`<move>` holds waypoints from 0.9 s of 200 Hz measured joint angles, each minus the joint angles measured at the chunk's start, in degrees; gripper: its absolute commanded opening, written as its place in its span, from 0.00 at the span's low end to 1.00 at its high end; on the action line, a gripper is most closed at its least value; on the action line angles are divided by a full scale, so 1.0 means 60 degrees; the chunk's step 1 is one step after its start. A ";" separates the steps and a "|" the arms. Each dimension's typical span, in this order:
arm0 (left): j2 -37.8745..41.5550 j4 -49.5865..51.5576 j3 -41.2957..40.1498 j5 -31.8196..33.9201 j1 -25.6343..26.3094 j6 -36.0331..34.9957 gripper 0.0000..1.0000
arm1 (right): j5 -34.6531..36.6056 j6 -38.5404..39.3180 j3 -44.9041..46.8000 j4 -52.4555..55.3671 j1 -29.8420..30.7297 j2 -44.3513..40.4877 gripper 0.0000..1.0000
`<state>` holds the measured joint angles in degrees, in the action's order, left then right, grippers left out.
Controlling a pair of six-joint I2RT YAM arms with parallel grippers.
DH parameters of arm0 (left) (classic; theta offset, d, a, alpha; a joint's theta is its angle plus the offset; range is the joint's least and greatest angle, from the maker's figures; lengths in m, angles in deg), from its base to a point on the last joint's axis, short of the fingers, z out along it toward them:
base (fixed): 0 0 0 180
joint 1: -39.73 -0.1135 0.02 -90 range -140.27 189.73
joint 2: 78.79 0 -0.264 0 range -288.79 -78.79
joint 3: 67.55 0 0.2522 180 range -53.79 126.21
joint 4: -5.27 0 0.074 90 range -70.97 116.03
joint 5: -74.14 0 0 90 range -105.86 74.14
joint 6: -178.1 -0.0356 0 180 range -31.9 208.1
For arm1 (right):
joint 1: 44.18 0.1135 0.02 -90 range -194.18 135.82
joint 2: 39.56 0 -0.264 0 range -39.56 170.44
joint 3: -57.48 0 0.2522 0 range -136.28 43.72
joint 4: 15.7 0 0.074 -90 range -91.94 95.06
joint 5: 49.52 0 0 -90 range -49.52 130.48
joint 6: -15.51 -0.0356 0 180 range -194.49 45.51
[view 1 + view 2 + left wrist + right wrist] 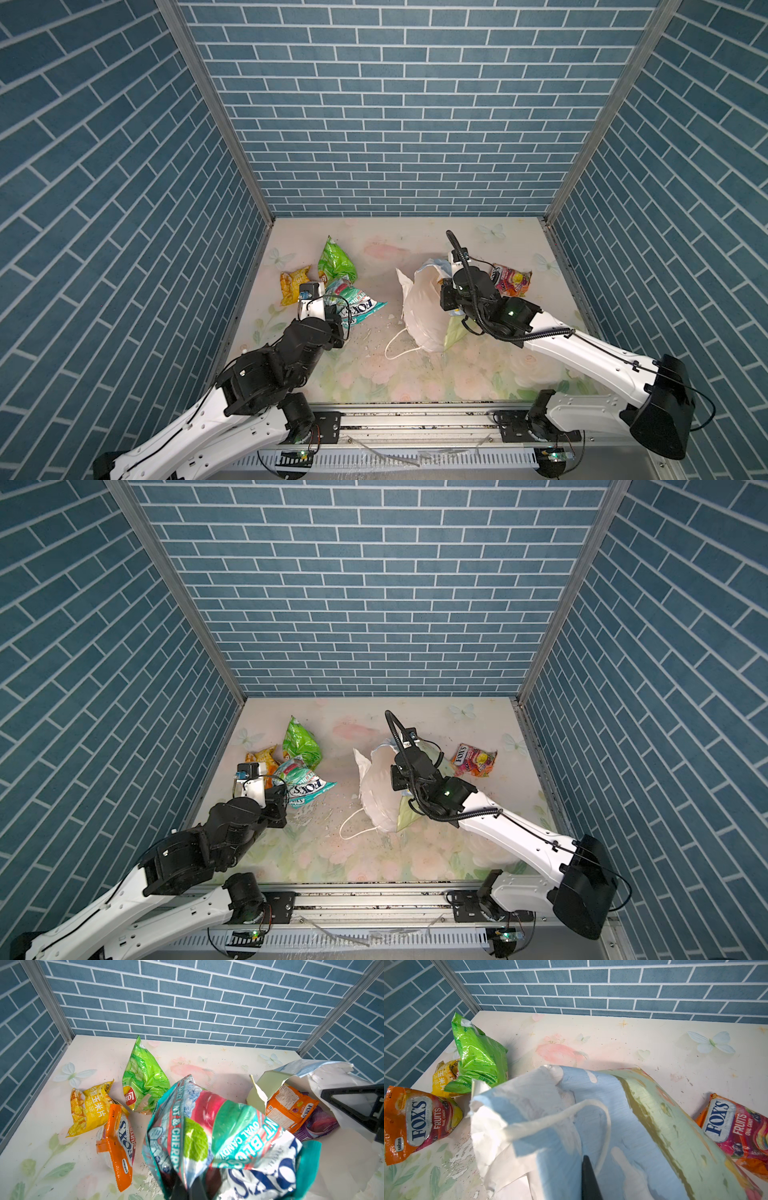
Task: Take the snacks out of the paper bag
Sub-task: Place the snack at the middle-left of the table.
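On the left side of the table [415, 374] lie the yellow packet [293, 286], the green chip bag [337, 262] and an orange pack [116, 1147], close together. We think they sit there to be out of the bag's way.

Next, our left gripper [188, 1186] is squeezed tight on the teal packet [218, 1136], holding it near that pile.

In the middle is the paper bag [419, 316], slumped and torn, with its mouth facing the left arm. Our right gripper [588, 1174] is pinched on the bag's wall. We think that is so the mouth gapes and the bag does not slide.

Inside we see a second orange pack [288, 1109] and a purple pack [318, 1124], so the job is not done. Right of the bag lies a pink and orange pack [511, 280].
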<state>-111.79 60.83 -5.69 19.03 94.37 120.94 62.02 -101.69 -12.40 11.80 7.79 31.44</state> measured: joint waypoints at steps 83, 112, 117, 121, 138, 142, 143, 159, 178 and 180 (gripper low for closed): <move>0.0390 0.0849 0.0164 0.0255 -0.0240 -0.0015 0.00 | -0.0401 -0.0004 -0.0393 -0.0160 -0.0058 0.0204 0.00; 0.0667 0.1224 0.0175 0.0291 -0.0368 -0.0007 0.00 | -0.0535 -0.0004 -0.0393 -0.0197 -0.0073 0.0204 0.00; 0.0707 0.1286 0.0175 0.0302 -0.0379 0.0000 0.00 | -0.0554 -0.0004 -0.0393 -0.0204 -0.0073 0.0204 0.00; 0.0754 0.1337 0.0175 0.0317 -0.0386 0.0022 0.00 | -0.0568 -0.0004 -0.0393 -0.0208 -0.0076 0.0204 0.00; 0.0896 0.1428 0.0149 0.0331 -0.0412 0.0109 0.00 | -0.0601 -0.0004 -0.0393 -0.0219 -0.0084 0.0168 0.00; 0.0936 0.1428 0.0117 0.0342 -0.0419 0.0142 0.00 | -0.0601 -0.0004 -0.0390 -0.0219 -0.0091 0.0160 0.00; 0.0943 0.1428 0.0113 0.0342 -0.0423 0.0146 0.00 | -0.0605 -0.0004 -0.0390 -0.0219 -0.0091 0.0153 0.00; 0.1027 0.1428 -0.0127 0.0353 -0.0492 0.0222 0.00 | -0.0608 -0.0004 -0.0364 -0.0222 -0.0102 0.0051 0.00; 0.0980 0.1402 -0.0579 0.0164 -0.0816 0.0317 0.00 | -0.0692 -0.0004 -0.0226 -0.0291 -0.0120 -0.0138 0.00; 0.0958 0.1392 -0.0645 0.0124 -0.0889 0.0328 0.00 | -0.0714 0.0000 -0.0197 -0.0310 -0.0120 -0.0157 0.00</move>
<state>-106.04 69.18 -9.56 19.77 89.03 122.91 57.73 -101.69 -13.58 9.94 7.07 30.50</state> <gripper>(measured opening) 0.045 0.052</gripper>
